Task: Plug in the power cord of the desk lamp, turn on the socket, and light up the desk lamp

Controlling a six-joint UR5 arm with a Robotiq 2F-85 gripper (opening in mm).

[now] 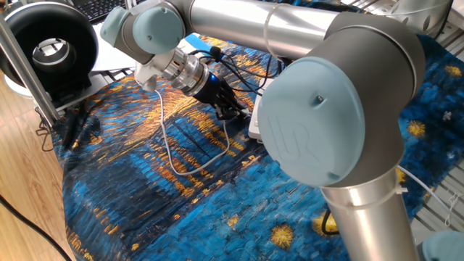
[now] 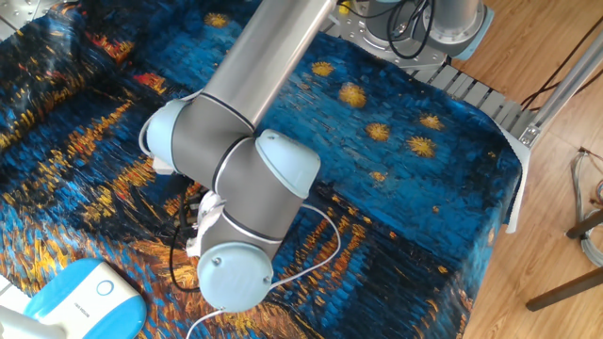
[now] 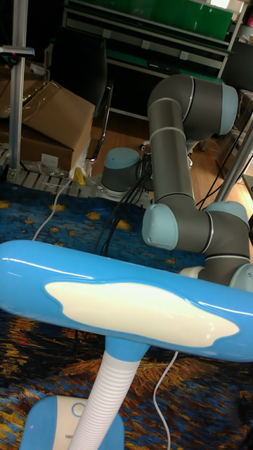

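At the near edge of the socket (image 1: 255, 123), the claw (image 1: 230, 109) points down toward the patterned tabletop (image 1: 130, 181), dark fingers close together around something small at the tip; whether that is the plug cannot be told, and the gap itself is hidden. The power cord (image 1: 168, 148) loops loose on the cloth just beneath the claw. The desk lamp (image 3: 105, 309) stands near, its blue-and-white base (image 2: 80, 299) at the tabletop corner, head unlit.
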